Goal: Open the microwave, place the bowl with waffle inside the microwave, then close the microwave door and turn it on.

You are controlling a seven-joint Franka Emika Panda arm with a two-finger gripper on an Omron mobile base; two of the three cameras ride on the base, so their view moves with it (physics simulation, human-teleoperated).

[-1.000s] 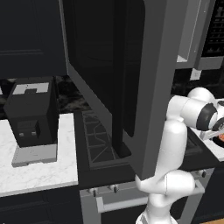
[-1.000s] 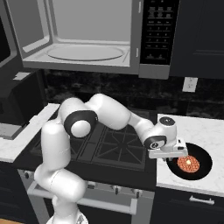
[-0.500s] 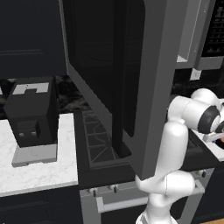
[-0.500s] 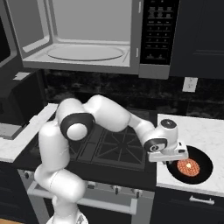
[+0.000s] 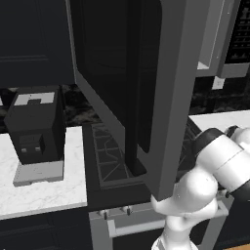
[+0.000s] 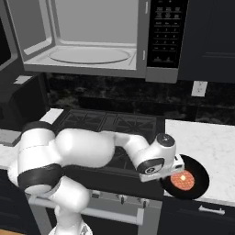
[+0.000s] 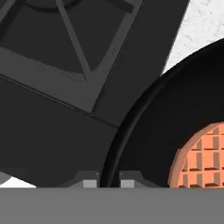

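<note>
Black rim of the bowl (image 7: pixel 114 144) is pinched between the gripper (image 7: pixel 108 179) fingers at the counter's (image 6: pixel 215 142) front edge; the microwave door (image 5: pixel 146 88) is swung open.

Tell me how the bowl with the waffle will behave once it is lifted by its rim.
The bowl looks rigid, so it probably won't flex. It is wide and shallow, and the pincer straddles only one edge of its rim, so it may sag or tilt away from the grip. The waffle lies loose and flat inside; a tilt could slide it out.
</note>
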